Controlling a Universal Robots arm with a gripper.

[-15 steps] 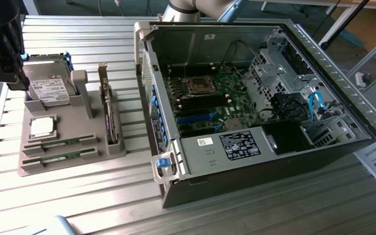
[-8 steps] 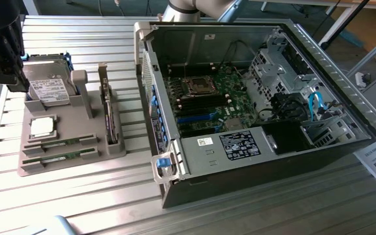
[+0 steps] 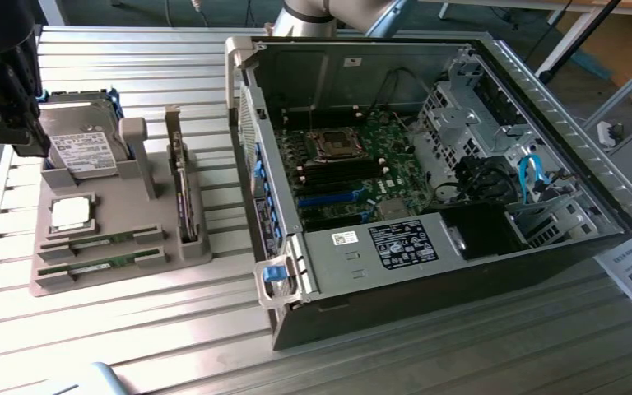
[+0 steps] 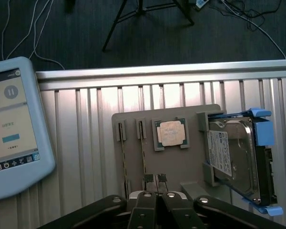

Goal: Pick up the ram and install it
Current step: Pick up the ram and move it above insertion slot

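Wrist view: gripper (image 4: 155, 179) fingers pressed together, nothing in them, hovering over the grey holder (image 4: 181, 162). Holder's two narrow slots carry ram sticks (image 4: 143, 152), its recess the CPU chip (image 4: 170, 133), its bracket the hard drive (image 4: 229, 155). PC case (image 3: 338, 251) sits open on the exterior view's right, well apart.

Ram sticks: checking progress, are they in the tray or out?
In: both ram sticks lie in their slots on the grey tray.
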